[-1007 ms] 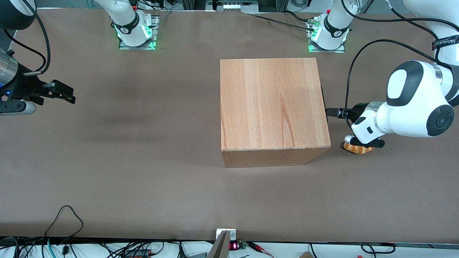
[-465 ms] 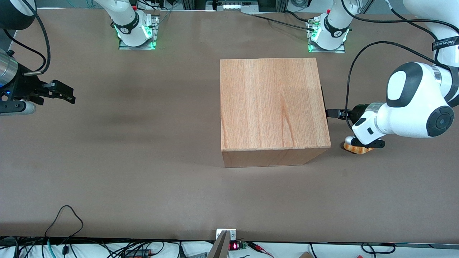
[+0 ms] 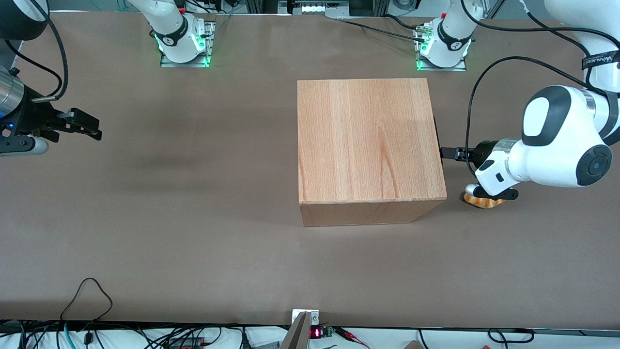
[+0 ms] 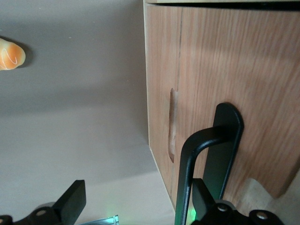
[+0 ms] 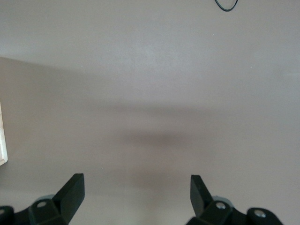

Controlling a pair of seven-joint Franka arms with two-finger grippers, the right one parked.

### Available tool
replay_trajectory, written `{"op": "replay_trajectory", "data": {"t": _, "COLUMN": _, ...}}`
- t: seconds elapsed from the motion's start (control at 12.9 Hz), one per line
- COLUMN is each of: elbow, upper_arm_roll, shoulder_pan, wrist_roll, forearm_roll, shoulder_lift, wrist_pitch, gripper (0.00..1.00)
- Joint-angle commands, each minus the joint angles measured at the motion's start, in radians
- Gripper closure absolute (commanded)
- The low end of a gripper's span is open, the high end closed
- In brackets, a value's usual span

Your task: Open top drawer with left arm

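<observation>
Black end effector (image 4: 136,201), fingers spread, straddles the wood-grained top drawer's (image 4: 225,70) curved bar handle (image 4: 206,154).

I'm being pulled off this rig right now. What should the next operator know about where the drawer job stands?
Left arm's black two-finger tool: open, at the wooden cabinet's front, fingers straddling the long black bar handle without gripping it.
Top drawer: light-wood front panel sits flush, not yet opened.
An orange-and-white object lies on the brown table beneath the wrist.
Done: approach to the handle.
Left: close on the handle, pull the drawer out.
</observation>
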Motion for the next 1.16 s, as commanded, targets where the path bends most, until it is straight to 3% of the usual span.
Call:
{"op": "replay_trajectory", "data": {"t": 0.0, "elbow": -0.018, "upper_arm_roll": -0.001, "shoulder_pan": 0.008, "wrist_roll": 0.023, "forearm_roll": -0.035, "shoulder_lift": -0.012, "wrist_pitch": 0.01, "gripper": 0.0}}
{"op": "replay_trajectory", "data": {"t": 1.08, "elbow": -0.055, "upper_arm_roll": 0.002, "shoulder_pan": 0.011, "wrist_roll": 0.023, "forearm_roll": -0.041, "shoulder_lift": 0.0, "wrist_pitch": 0.053, "gripper": 0.0}}
